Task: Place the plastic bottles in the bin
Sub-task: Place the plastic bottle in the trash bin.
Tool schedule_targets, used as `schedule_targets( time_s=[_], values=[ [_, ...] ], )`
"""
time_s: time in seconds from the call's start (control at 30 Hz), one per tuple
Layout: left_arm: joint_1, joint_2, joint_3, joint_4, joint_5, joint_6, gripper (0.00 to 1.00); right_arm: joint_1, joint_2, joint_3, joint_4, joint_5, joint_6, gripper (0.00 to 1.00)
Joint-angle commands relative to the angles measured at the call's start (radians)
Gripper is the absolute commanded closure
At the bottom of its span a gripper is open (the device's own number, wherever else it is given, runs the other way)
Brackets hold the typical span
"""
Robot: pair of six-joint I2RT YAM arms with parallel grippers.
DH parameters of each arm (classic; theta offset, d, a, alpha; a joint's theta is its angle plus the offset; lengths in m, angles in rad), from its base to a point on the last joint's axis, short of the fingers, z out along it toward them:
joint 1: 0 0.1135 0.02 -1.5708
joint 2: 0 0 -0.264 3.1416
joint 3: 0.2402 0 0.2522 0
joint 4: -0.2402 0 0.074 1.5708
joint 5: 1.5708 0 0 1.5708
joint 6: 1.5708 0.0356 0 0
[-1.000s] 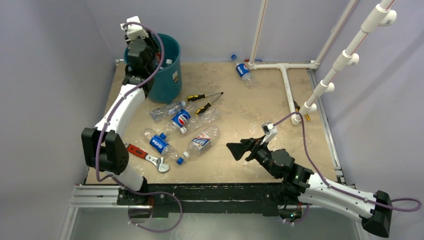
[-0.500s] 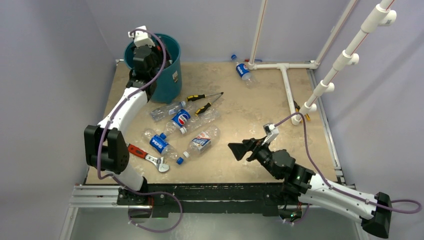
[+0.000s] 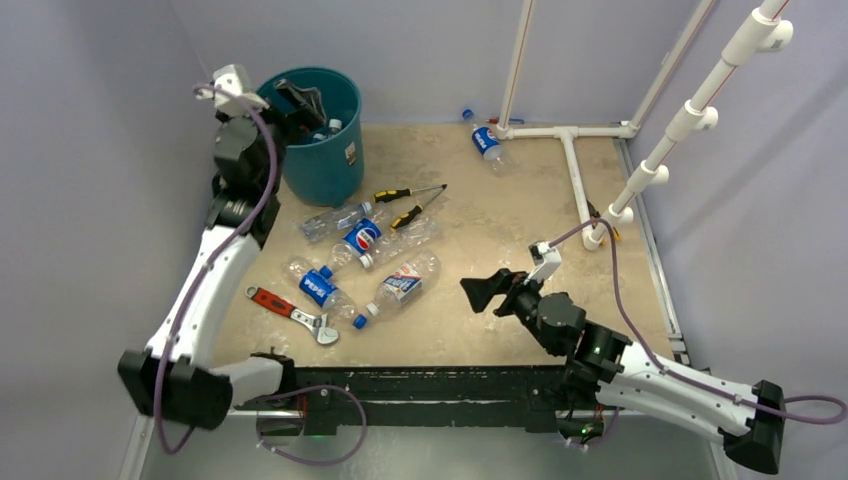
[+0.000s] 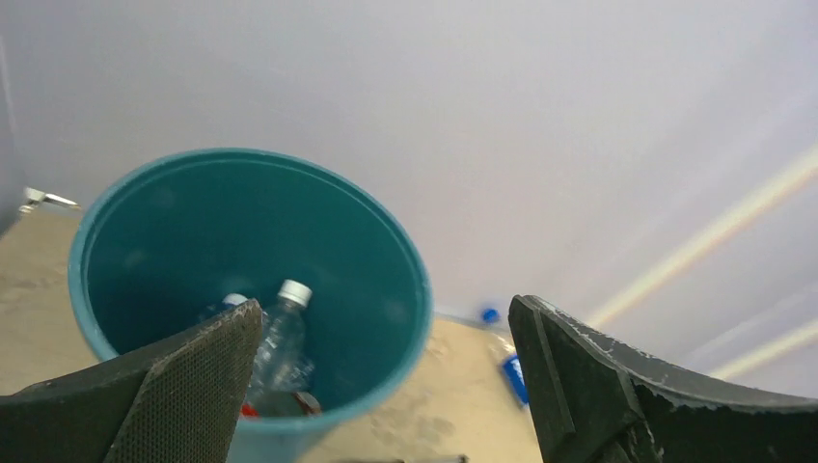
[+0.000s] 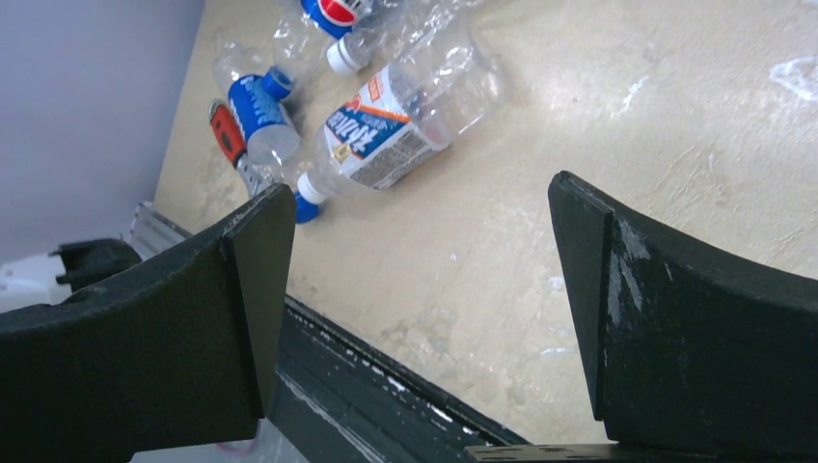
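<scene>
1. Over the mouth of the bin (image 3: 322,160), my left gripper (image 3: 296,100) hangs with its jaws spread wide and nothing between them. Below it, inside the bin, a white-capped bottle (image 4: 280,333) leans against at least one other.
2. Well off to the near right of the bin, my right gripper (image 5: 424,188) is equally wide open and empty. It sits low over the table (image 3: 520,200) and faces the white-labelled bottle (image 5: 386,125).
3. On the near side of the bin I count five bottles lying loose together: that white-labelled one, two Pepsi bottles (image 3: 362,237), and two clear ones, one (image 3: 335,220) of them nearest the bin. A third Pepsi bottle (image 3: 487,142) lies far to the bin's right, against the white pipe frame (image 3: 570,150).
4. What could go wrong, as I judge it:
   - My left fingers sit close above the bin's rim, so a careless pull-away could clip it and tip or shove the bin.
   - The bottles look thin and crumpled, and a pinch near an end could squirt one sideways.
   - Two screwdrivers (image 3: 410,192) and a wrench (image 3: 290,312) lie just beside the group, so a broad grab could drag one along into the bin.
</scene>
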Motion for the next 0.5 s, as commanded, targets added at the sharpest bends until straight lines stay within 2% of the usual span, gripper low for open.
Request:
schedule_targets(
  time_s=[0.0, 0.23, 0.37, 0.47],
  values=[
    [-0.011, -0.17, -0.133, -0.08, 0.163, -0.132, 0.01, -0.002, 0.086, 0.099, -0.005, 0.075, 0.002, 0.02],
    [-0.11, -0.309, -0.331, -0.236, 0.302, -0.143, 0.03, -0.008, 0.404, 0.276, 0.02, 0.043, -0.019, 0.02],
    [-0.254, -0.373, -0.433, -0.321, 0.218, -0.117, 0.03, -0.032, 0.582, 0.371, 0.028, -0.073, 0.026, 0.03],
    [-0.274, -0.421, -0.486, -0.395, 0.201, -0.115, 0.03, -0.046, 0.652, 0.359, 0.09, -0.121, 0.096, 0.03]
  ],
)
